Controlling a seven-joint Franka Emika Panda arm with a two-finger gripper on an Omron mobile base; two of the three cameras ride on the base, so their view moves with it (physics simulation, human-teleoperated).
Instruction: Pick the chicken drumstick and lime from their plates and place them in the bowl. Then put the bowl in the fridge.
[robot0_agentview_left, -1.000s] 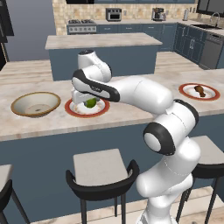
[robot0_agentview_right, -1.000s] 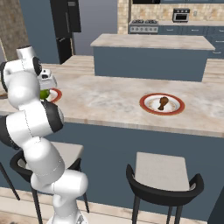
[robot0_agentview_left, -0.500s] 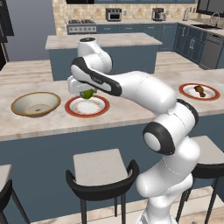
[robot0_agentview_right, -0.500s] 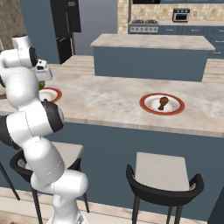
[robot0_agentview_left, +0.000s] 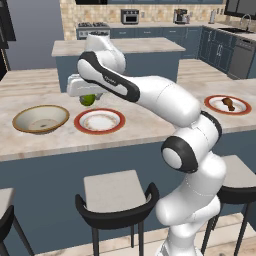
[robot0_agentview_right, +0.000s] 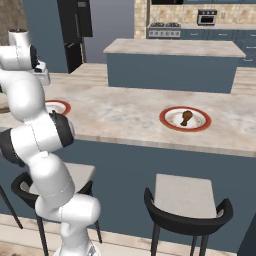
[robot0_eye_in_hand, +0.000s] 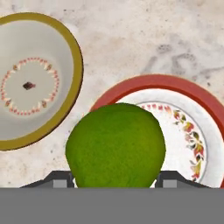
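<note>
marble counter (robot0_agentview_left: 150, 127): bowl (robot0_agentview_left: 41, 119), two plates (robot0_agentview_left: 99, 121) (robot0_agentview_left: 228, 105) (drumstick (robot0_agentview_left: 228, 103) on right one).

The small brown roasted chicken drumstick (robot0_agentview_right: 185, 118) lies on a round white plate with a red-orange rim (robot0_agentview_right: 172, 111), set on the pale marbled stone counter (robot0_agentview_right: 125, 112). Far to the left, part of a second red-rimmed white plate (robot0_agentview_right: 59, 107) peeks out beside the white robot arm (robot0_agentview_right: 31, 100). A tall dark fridge (robot0_agentview_right: 75, 30) stands behind. Two dark-framed stools with grey seats (robot0_agentview_right: 187, 200) sit below the counter.
</note>
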